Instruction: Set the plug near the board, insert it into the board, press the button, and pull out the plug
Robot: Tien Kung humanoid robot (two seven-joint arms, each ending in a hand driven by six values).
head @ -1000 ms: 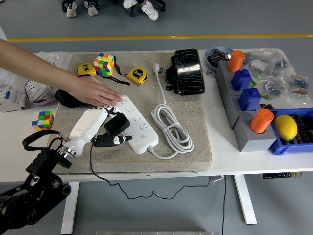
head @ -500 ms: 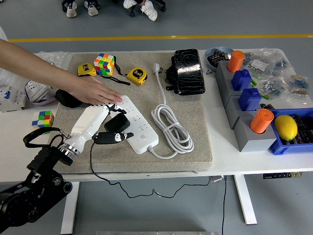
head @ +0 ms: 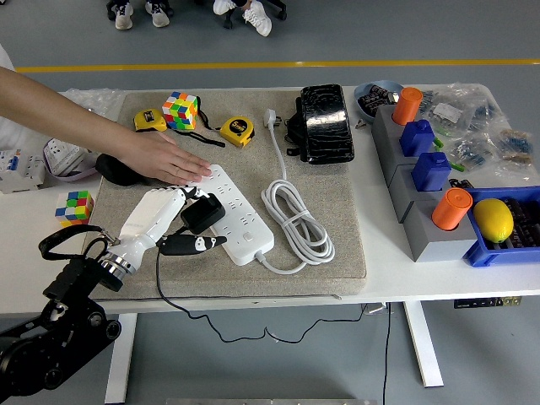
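Observation:
A white power strip (head: 234,218) lies diagonally on the grey mat (head: 337,236), its white cable (head: 295,221) coiled to the right. My left hand (head: 184,221), white with black fingertips, is shut on a black plug (head: 202,213) that sits at the strip's left edge, over its sockets. The plug's black cord (head: 158,278) runs down off the table's front edge. A person's hand (head: 164,160) rests flat on the far end of the strip, holding it down. The right arm is out of view.
On the mat's far side lie a Rubik's cube (head: 180,110), two yellow tape measures (head: 236,131) and a black pouch (head: 322,122). Grey blocks with orange and blue parts (head: 426,169) and a blue bin with a lemon (head: 494,219) stand at the right. Another cube (head: 74,205) sits left.
My left hand with the plug has barely moved at the strip's edge. The person's hand stays on the strip.

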